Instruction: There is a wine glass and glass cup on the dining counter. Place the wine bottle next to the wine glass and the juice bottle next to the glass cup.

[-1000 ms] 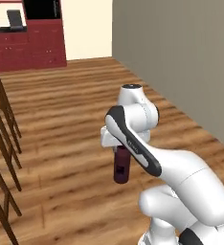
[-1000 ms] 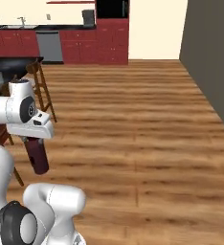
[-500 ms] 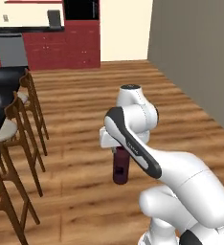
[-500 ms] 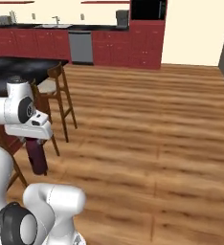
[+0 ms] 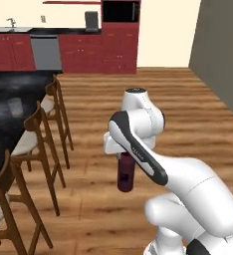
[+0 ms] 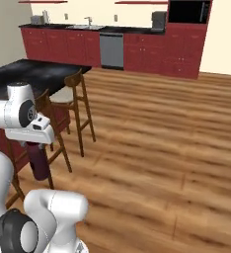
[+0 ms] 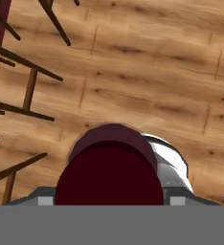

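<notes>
More of the red cabinets and the dining counter has swung into view since a second ago, so the base has turned toward the counter. A clear glass stands on it. Hanging from the closed gripper, the juice bottle is above the floor, far from the counter.

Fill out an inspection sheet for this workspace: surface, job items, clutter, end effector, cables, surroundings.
Surface: dining counter, black marbled top, to the robot's left.
Job items: juice bottle, dark red, hanging upright above the wood floor; glass cup standing on the counter.
Clutter: nothing seen.
End effector: end effector closed on the juice bottle's top.
Cables: nothing seen.
Surroundings: wooden stools along the counter; red cabinets and a grey dishwasher on the far wall.
</notes>
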